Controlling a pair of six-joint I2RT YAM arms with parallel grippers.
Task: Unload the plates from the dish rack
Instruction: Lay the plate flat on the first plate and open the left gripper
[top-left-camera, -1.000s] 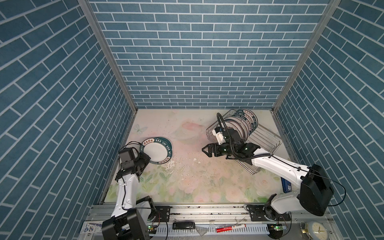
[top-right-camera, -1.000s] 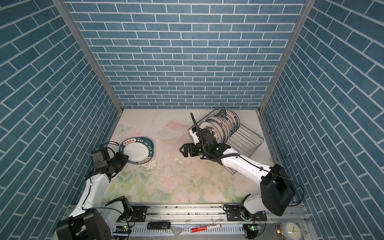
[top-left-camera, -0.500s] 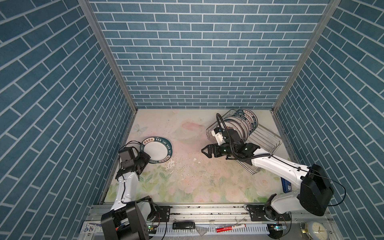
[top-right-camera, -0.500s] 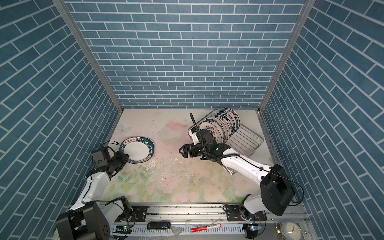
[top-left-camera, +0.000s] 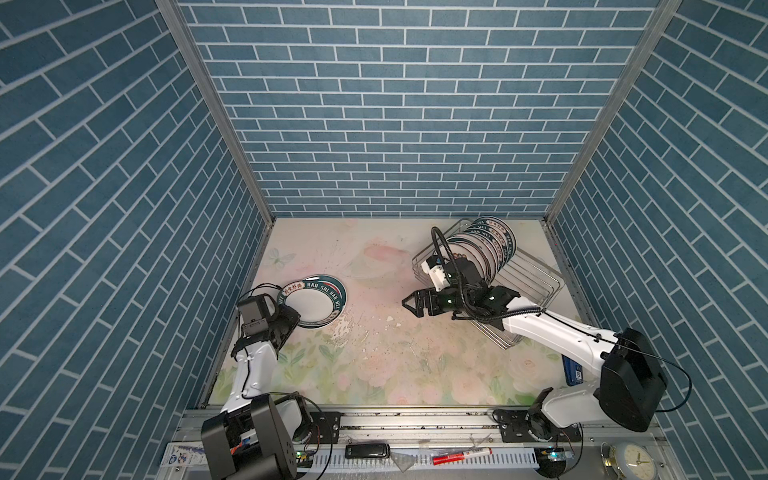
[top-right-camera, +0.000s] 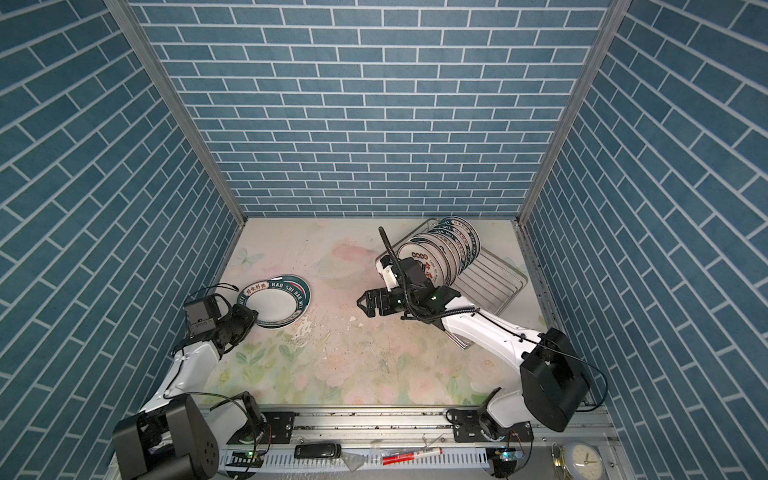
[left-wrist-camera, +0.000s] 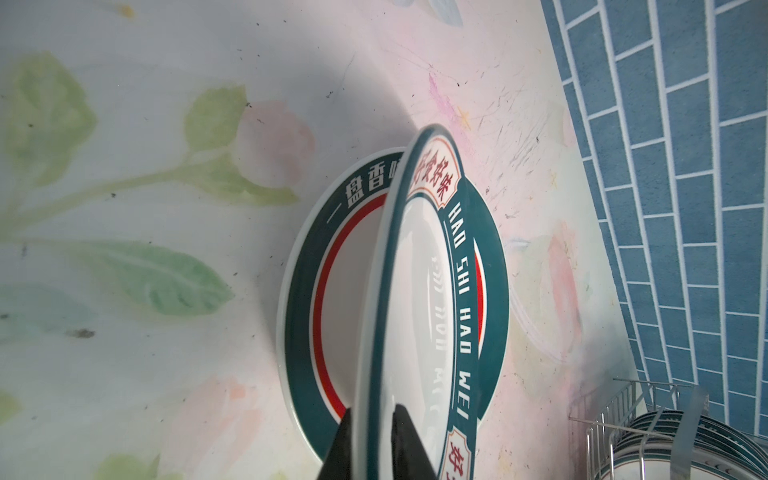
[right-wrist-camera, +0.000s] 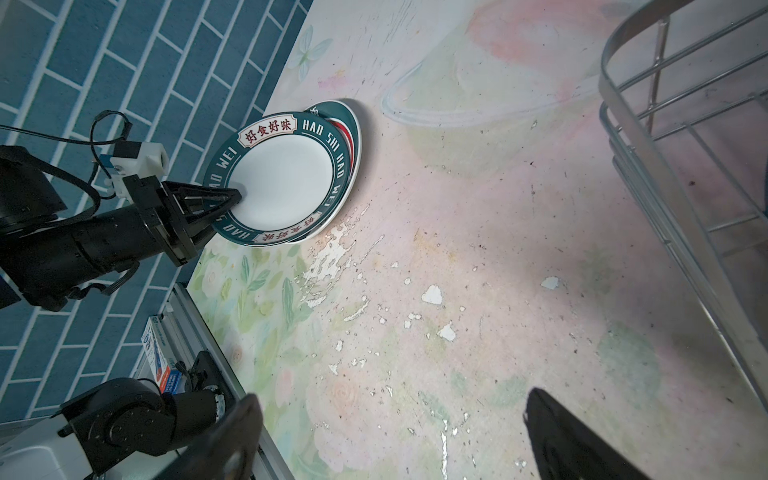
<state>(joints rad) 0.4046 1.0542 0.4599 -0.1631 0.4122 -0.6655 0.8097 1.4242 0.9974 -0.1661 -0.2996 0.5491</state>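
The shiny silver wire dish rack (top-left-camera: 536, 282) stands on the pale floral-printed bench (top-left-camera: 374, 365). At the rack's end nearest the back wall, a row of round white plates (top-left-camera: 482, 249) with dark green lettered rims stands on edge in the slots, packed one behind another. The front plate of that row shows orange and red marks in its centre in a top view (top-right-camera: 419, 259). The rest of the rack, toward the robot, shows only bare wire.

Well apart from the rack, across the bench on the left arm's side, lie two more plates. The lower plate (left-wrist-camera: 299, 299), white with a green rim and a red inner ring, lies flat on the bench. The held plate (right-wrist-camera: 286, 183), white with a green rim lettered "HAO SHI HAO WEI", lies tilted over it, covering most of it. The left tool (right-wrist-camera: 232, 199) is clenched on the rim of the held plate on the side away from the rack; in the left wrist view its dark fingers (left-wrist-camera: 345, 444) straddle that rim.

The right tool (top-left-camera: 409, 303) hangs just beside the rack's side that faces the two plates, pointing away from the rack. Its jaws stand wide apart, released, with only bench surface between them.
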